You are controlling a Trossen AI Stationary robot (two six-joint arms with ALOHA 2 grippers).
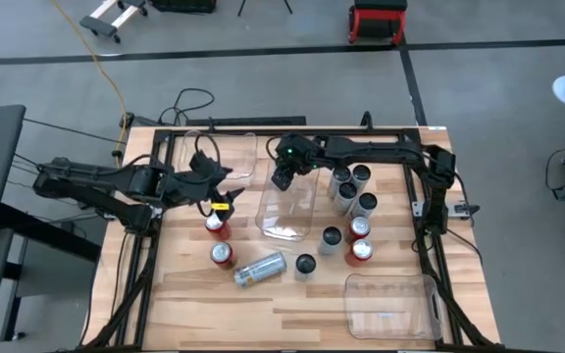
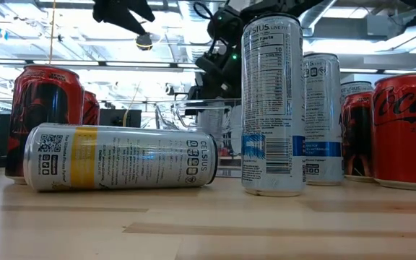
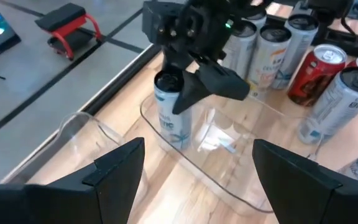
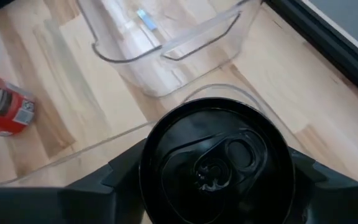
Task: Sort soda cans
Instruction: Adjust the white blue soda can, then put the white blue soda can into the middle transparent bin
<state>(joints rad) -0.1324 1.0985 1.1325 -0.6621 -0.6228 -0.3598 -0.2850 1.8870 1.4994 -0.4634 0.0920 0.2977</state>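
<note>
Silver can [image 3: 171, 109] apparently between right jaws.

Cans [image 1: 349, 186] crowd right of middle bin [image 1: 287, 208]; bare wood along near edge.

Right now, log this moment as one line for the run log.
right gripper: holding can in middle bin | left gripper: open, empty, above table beside bin | one can on its side

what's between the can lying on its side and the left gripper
In the high view, two upright red cans stand between the tipped silver can and the left gripper.
</note>
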